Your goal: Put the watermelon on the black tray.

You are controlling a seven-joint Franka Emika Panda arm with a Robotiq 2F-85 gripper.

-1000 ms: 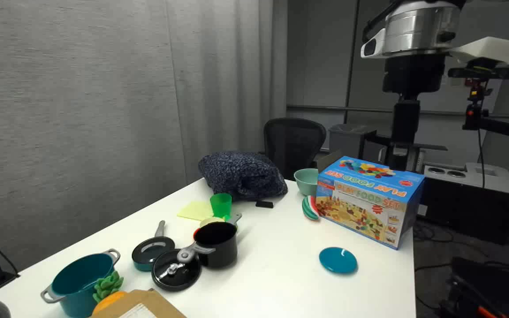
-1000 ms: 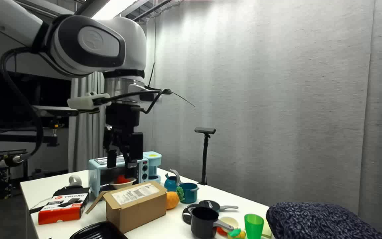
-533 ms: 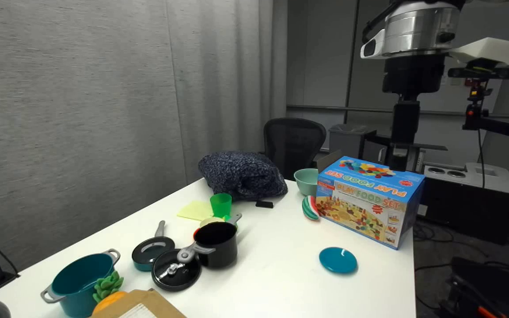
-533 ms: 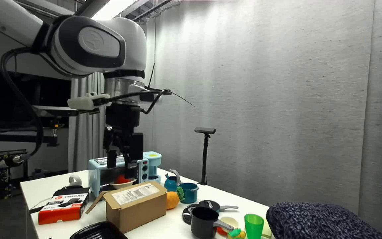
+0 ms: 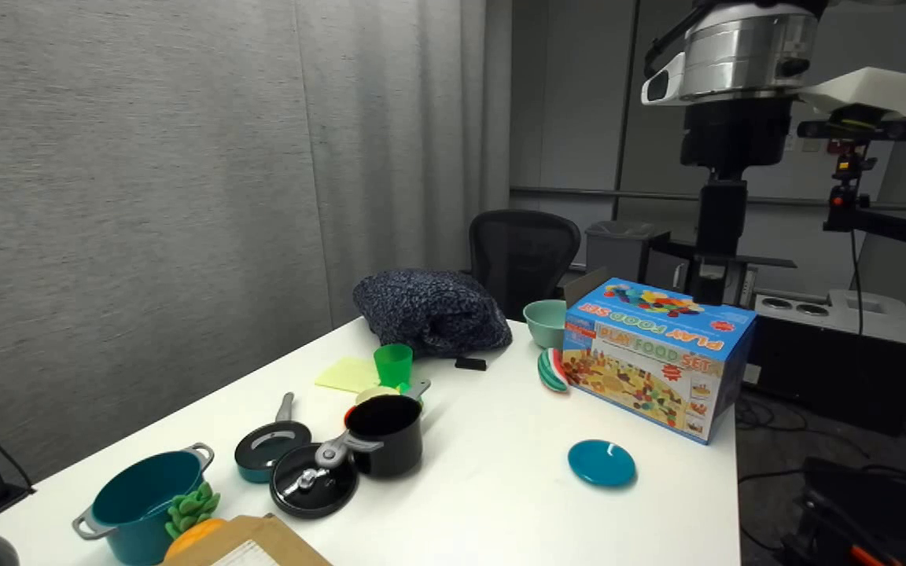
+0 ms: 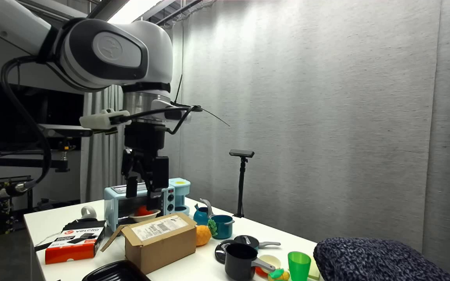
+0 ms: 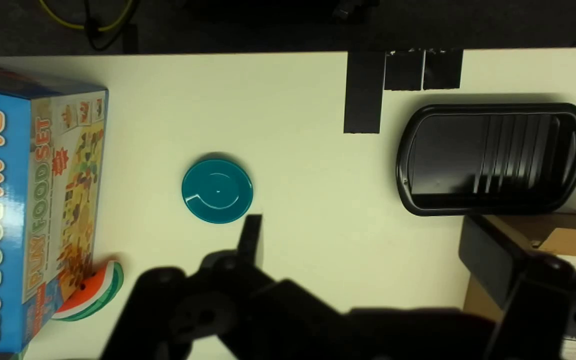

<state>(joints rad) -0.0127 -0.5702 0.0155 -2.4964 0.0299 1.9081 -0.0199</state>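
The watermelon is a red wedge with a green striped rind. In an exterior view the watermelon (image 5: 551,371) lies on the table against the front left corner of the play food box. In the wrist view the watermelon (image 7: 97,297) is at lower left, partly hidden by that box. The black tray (image 7: 448,155) is at right in the wrist view, bare inside. It also shows cut off at the bottom of an exterior view, the tray (image 6: 117,272). My gripper (image 7: 362,235) is open and empty, high above the table, its fingers apart. It also shows in both exterior views, the gripper (image 6: 143,201) pointing down.
The play food box (image 5: 650,354) stands by the watermelon, with a teal bowl (image 5: 545,322) behind. A flat teal disc (image 7: 217,191) lies between box and tray. A cardboard box (image 6: 162,242) stands beside the tray. Toy pots, including a black pot (image 5: 384,436), and a green cup (image 5: 394,365) stand nearby.
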